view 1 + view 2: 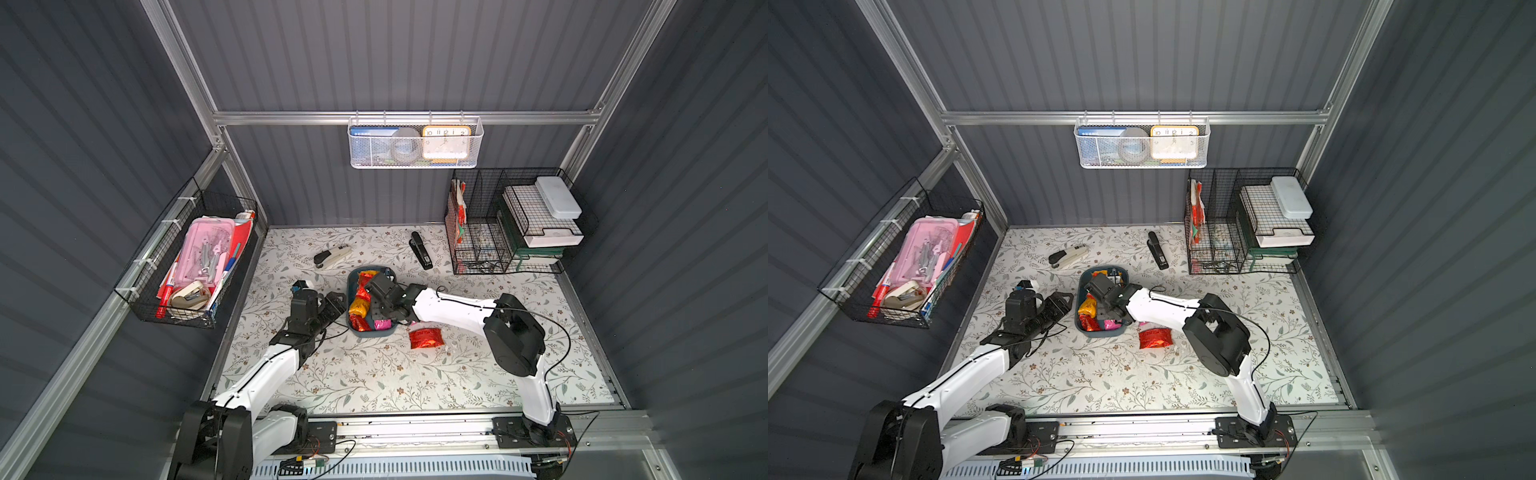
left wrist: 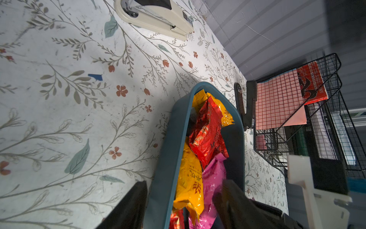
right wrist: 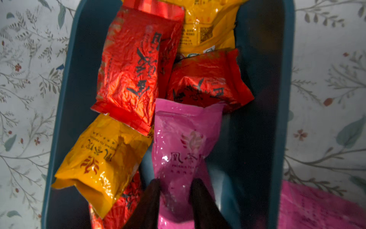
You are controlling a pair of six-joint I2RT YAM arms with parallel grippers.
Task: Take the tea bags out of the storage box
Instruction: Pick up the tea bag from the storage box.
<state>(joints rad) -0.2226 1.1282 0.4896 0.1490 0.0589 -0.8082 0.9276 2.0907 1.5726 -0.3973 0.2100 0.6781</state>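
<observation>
While down inside the storage box (image 1: 351, 291) in the middle of the table (image 1: 374, 374), squeezes the right gripper (image 3: 176, 184) shut on a pink tea bag (image 3: 184, 138) among the other tea bags (image 3: 128, 69), holding the left gripper (image 2: 185, 184) apart across the box wall, with one red tea bag (image 1: 426, 337) lying just beside the box.

I note a floral table cover (image 1: 374, 382). Beige stapler (image 1: 332, 255) and black stapler (image 1: 421, 250) lie well apart near the back. White mesh basket (image 1: 374, 156) on the rear rail holds a yellow clock (image 1: 446, 143). Black wire basket (image 1: 183, 318) on the side wall carries a pink case (image 1: 208, 249).
</observation>
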